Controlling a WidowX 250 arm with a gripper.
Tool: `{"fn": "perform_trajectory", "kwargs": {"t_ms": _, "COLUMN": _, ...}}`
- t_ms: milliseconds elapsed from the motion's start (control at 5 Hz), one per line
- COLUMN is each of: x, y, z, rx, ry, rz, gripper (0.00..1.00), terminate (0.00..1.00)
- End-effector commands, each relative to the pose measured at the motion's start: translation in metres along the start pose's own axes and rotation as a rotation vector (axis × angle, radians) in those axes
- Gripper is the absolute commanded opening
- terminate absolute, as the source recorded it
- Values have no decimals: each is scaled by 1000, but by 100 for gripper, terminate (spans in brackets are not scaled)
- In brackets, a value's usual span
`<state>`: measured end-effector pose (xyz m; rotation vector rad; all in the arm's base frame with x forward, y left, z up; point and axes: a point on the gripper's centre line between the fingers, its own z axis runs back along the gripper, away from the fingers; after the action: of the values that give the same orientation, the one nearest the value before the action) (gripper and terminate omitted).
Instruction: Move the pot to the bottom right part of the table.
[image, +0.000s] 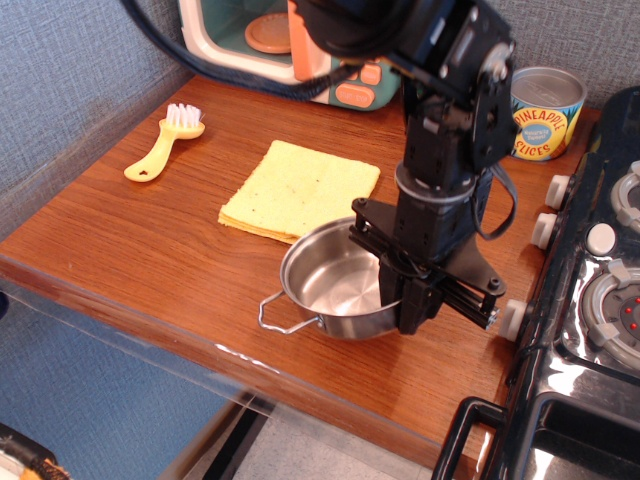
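Nearest the front edge of the counter (150, 270), toward its right side, the pot (335, 290) is seen low over or on the wood; contact with the surface cannot be judged. One wire loop handle is pointed toward the front left, so the handle axis is taken to run from front left to back right, the far handle being hidden behind the arm. The gripper (405, 300) is placed at the pot's right rim, reaching down from above, and is clamped on that rim, one finger inside the bowl and the other outside as far as can be made out. The pot thus lies directly to the left of the gripper, with nothing between them. By this placement the target corner is judged reached or nearly so; a short lowering and a release upward would be called for next. Just behind the pot a yellow cloth (300, 190) is laid flat, near but apart. Farther left a yellow brush (163, 145) is seen, and at the back right a pineapple tin (545, 115)
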<state>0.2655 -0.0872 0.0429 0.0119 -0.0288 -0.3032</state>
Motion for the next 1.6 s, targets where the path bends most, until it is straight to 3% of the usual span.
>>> {"fn": "perform_trajectory", "kwargs": {"t_ms": 0, "x": 6, "y": -7, "z": 0, "rx": 10, "ry": -33, "rz": -57, "gripper": 0, "terminate": 0}}
{"fn": "perform_trajectory", "kwargs": {"t_ms": 200, "x": 5, "y": -8, "z": 3, "rx": -2, "ry": -35, "rz": -63, "gripper": 100, "terminate": 0}}
{"fn": "perform_trajectory", "kwargs": {"t_ms": 400, "x": 4, "y": -7, "z": 11, "rx": -17, "ry": -39, "rz": -72, "gripper": 100, "terminate": 0}}
{"fn": "perform_trajectory", "kwargs": {"t_ms": 600, "x": 2, "y": -6, "z": 28, "rx": -35, "ry": -80, "rz": -76, "gripper": 100, "terminate": 0}}
{"fn": "perform_trajectory", "kwargs": {"t_ms": 800, "x": -1, "y": 2, "z": 57, "rx": -61, "ry": -129, "rz": -72, "gripper": 100, "terminate": 0}}
{"fn": "perform_trajectory", "kwargs": {"t_ms": 1000, "x": -10, "y": 27, "z": 94, "rx": -29, "ry": -177, "rz": 23, "gripper": 100, "terminate": 0}}
{"fn": "perform_trajectory", "kwargs": {"t_ms": 1400, "x": -27, "y": 80, "z": 114, "rx": -13, "ry": -170, "rz": 198, "gripper": 100, "terminate": 0}}
